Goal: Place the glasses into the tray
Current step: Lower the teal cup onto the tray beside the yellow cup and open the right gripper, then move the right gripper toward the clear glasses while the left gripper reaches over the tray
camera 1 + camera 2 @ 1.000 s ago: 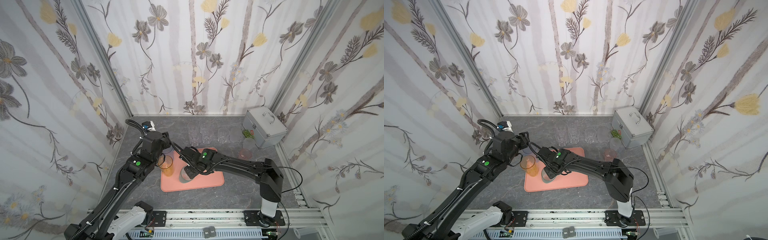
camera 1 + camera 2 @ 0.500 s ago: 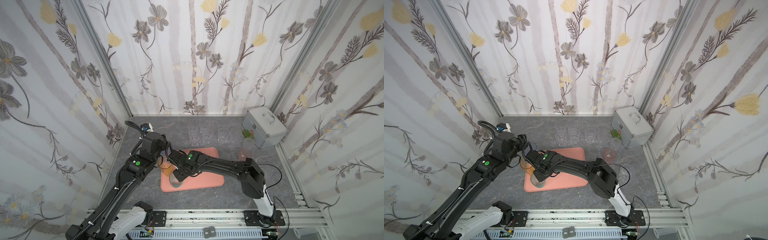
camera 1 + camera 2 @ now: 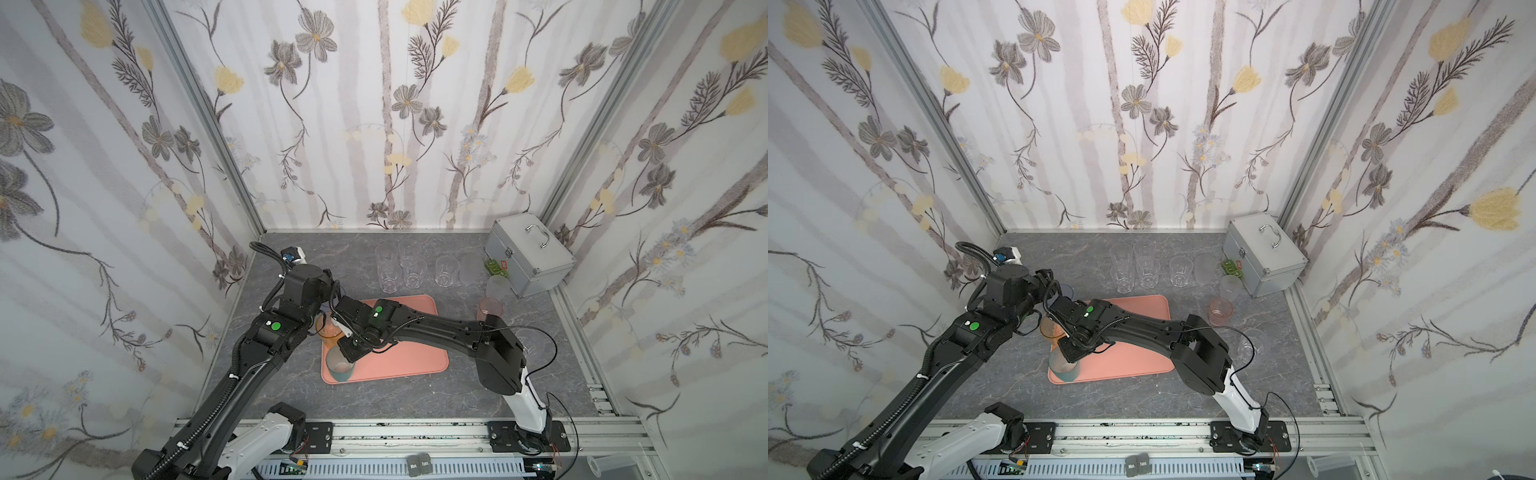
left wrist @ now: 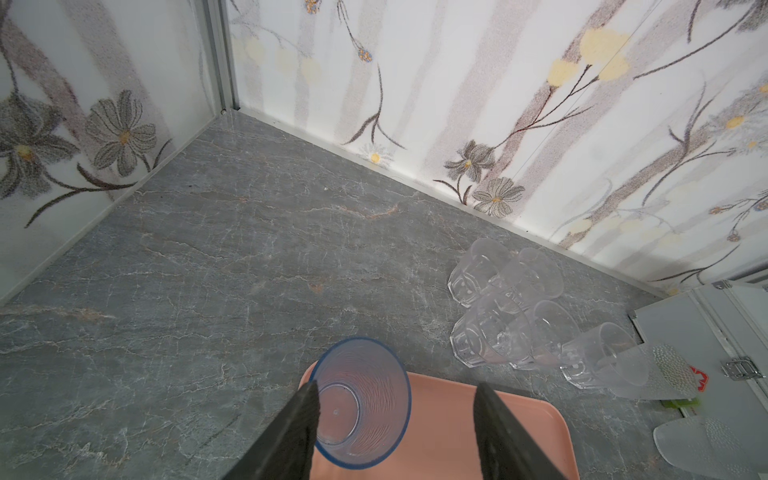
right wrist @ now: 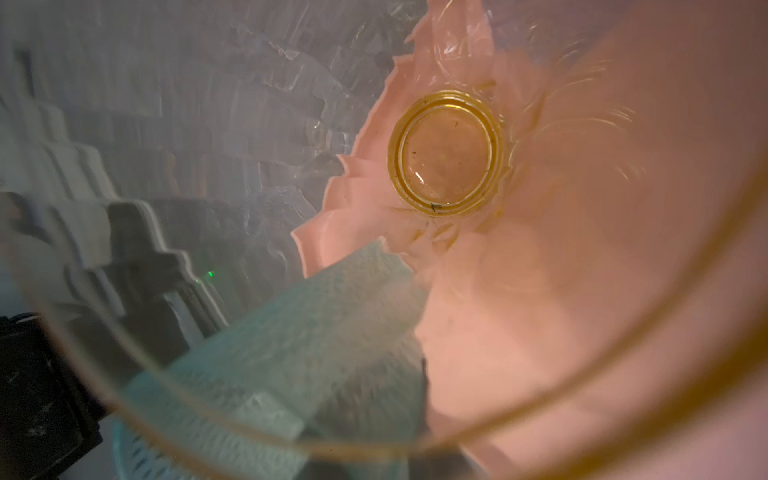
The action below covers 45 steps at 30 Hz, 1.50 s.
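In both top views we see the salmon-pink tray [image 3: 411, 353] on the grey marbled tabletop [image 3: 374, 399], with a teal tumbler [image 3: 340, 368] upright in its near left corner and an amber tumbler [image 3: 327, 330] just behind it at the left edge. The right gripper [image 3: 349, 351] reaches across the tray and hangs over those two; we cannot tell how its jaws stand. Clear tumblers [image 3: 409, 268] cluster behind the tray, well apart from both arms, near a silver case [image 3: 530, 257]. Floral wallpaper [image 3: 395, 124] closes three sides. The left wrist view adds what the arms hide: a blue tumbler [image 4: 365, 403] upright on a tray corner, between the widely spread fingers of the left gripper [image 4: 397, 386], close to one finger and clear of the other. The right wrist view looks down into the amber tumbler to its base ring, with the teal tumbler blurred beside it and the fingers too blurred to make out.
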Each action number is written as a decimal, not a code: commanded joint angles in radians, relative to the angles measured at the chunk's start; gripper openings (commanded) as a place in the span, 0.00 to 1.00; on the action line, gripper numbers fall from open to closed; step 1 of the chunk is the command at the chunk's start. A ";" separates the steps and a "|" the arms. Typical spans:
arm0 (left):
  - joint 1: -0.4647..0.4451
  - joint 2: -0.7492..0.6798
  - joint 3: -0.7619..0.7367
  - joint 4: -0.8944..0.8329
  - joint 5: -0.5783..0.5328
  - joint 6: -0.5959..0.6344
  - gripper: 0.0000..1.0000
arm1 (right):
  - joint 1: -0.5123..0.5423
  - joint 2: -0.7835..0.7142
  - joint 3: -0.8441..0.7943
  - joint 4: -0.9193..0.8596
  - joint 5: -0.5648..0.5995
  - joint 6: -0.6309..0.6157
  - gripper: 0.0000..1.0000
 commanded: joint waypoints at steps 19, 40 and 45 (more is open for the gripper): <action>-0.001 0.002 0.004 0.032 0.031 -0.013 0.62 | -0.011 -0.005 0.002 0.076 -0.060 0.048 0.29; 0.029 -0.113 -0.015 0.113 -0.010 0.113 1.00 | -0.295 -0.385 -0.318 0.157 0.059 -0.013 0.40; 0.022 -0.014 -0.009 0.123 0.141 0.080 0.90 | -0.411 -0.433 -0.383 0.198 0.067 -0.019 0.40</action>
